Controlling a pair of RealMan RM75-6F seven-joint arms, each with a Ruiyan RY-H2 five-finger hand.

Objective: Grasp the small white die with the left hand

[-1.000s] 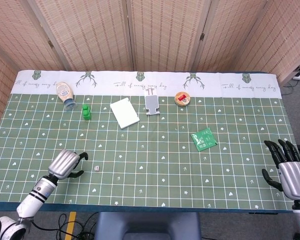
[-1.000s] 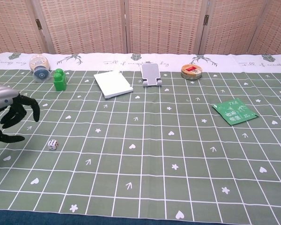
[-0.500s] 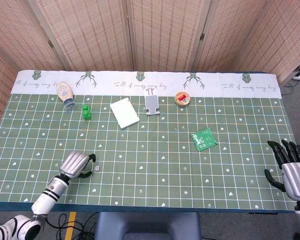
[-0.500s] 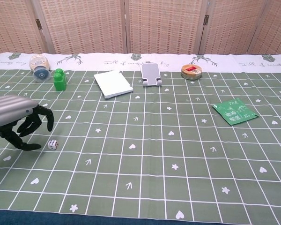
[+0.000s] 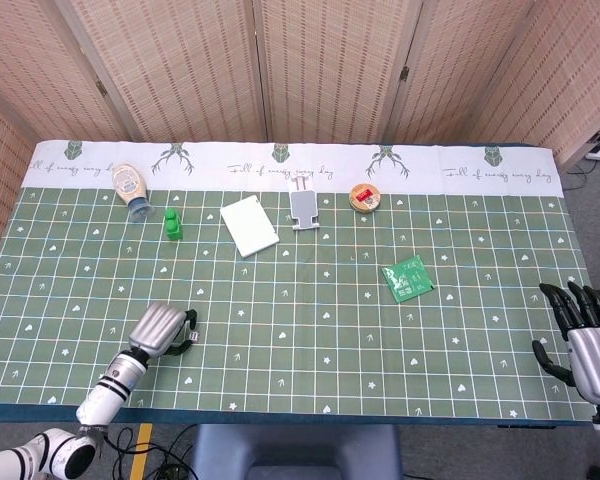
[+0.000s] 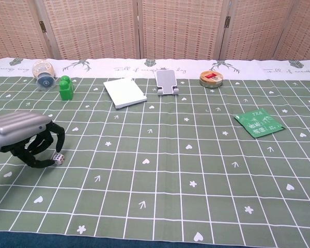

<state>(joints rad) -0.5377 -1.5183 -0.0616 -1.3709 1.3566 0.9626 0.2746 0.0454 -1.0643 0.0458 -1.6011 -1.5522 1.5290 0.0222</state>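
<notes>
Change: we see the left hand [image 6: 21, 135] has slid right across the bench [image 6: 160, 181] and now reaches the small white die [image 6: 58, 158]; a second ago it was well to the left of it.
Left hand: we see its dark fingers [image 6: 41, 163] curled down around the die, one tip touching it. We cannot tell if it truly grips yet.
Die: we see it sitting on the green cloth near the front left, in the same spot as before.
Right hand: we see the right hand [image 5: 588, 340] at the far right edge, fingers spread, holding nothing; it sits about as high as before.
Writing: we see white Chinese characters on the green packet [image 6: 259, 123]. The cloth's white strip [image 5: 280, 160] has curly writing too small for us to read.
</notes>
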